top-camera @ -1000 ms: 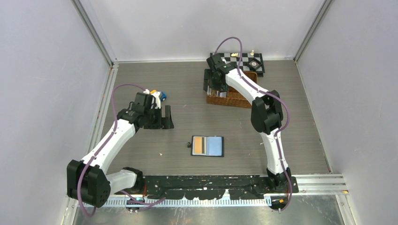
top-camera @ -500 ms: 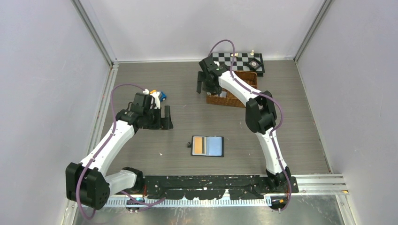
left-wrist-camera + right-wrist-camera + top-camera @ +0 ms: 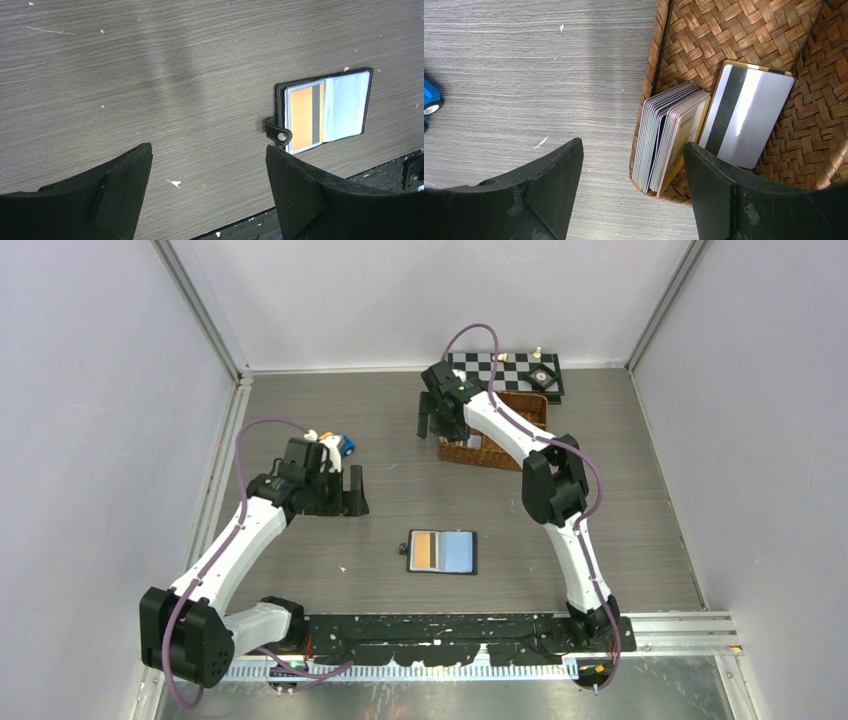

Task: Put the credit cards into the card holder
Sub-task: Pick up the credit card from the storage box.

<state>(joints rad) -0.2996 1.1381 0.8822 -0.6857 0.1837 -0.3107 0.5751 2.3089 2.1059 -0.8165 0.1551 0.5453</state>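
There, credit cards inside wicker basket

The wicker basket runs off the right wrist view's top and right edges. In its left corner the stacked credit cards stand edge-on, one gold face showing. Left of the basket, a blue toy is cut off. From above, the right arm covers the basket's middle.
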